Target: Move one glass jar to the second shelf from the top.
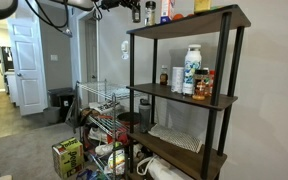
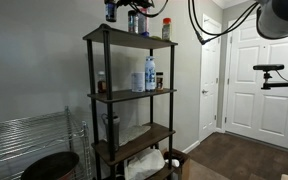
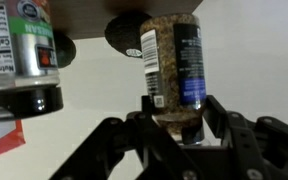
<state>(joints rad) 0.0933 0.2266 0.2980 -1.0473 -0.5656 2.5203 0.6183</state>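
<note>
Pincer (image 3: 181, 110) shut tight on the jar (image 3: 171, 60), with one finger (image 3: 219, 115) on each side of its near end, as the wrist view shows. The jar is full of brown grains and has a dark blue label. Its far end is clear of the brown board of the top shelf (image 3: 244, 8). Just beside the jar stands a bottle (image 3: 19, 40) with a green and white label. In both exterior views the arm reaches up to that top shelf, so the jar is up there and not on the second shelf (image 1: 174, 95). The second shelf holds a big white bottle (image 1: 192, 68) and some small jars (image 1: 202, 85). The shelves are brown boards in a tall black frame. Around them is a room with gray walls (image 2: 34, 70) and white doors (image 2: 249, 80). A wire rack (image 1: 99, 105) and a black bin (image 1: 61, 103) stand on the floor nearby.
</note>
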